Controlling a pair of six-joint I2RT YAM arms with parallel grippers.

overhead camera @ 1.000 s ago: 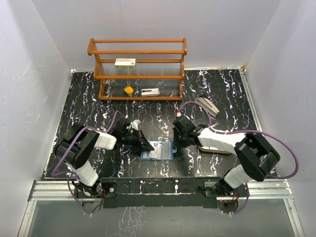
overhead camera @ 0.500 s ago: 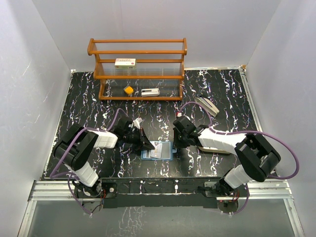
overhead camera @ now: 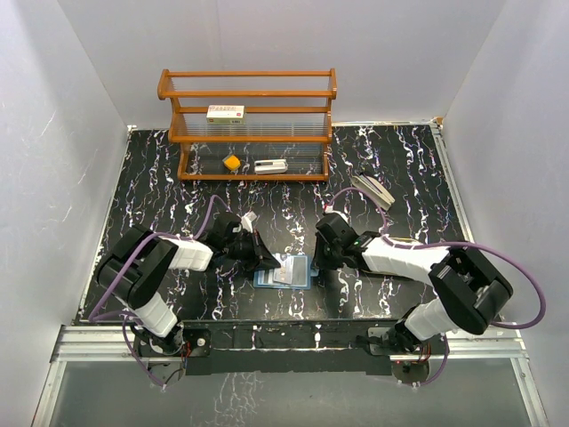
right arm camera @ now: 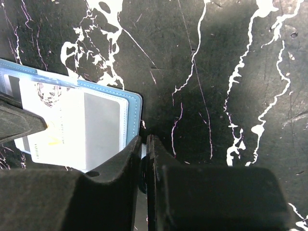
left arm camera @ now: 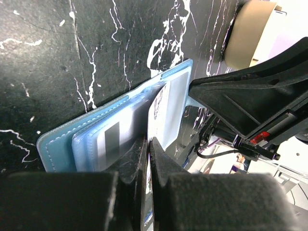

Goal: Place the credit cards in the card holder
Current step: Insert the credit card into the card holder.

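Card [left arm camera: 158,109] pinched in left gripper [left arm camera: 148,143] over card holder [left arm camera: 57,144].

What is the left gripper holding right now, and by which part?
A pale credit card, pinched at one end in the left gripper, its other end at the open card holder.

Left tool [left arm camera: 147,144], right tool [right arm camera: 143,144]: closed
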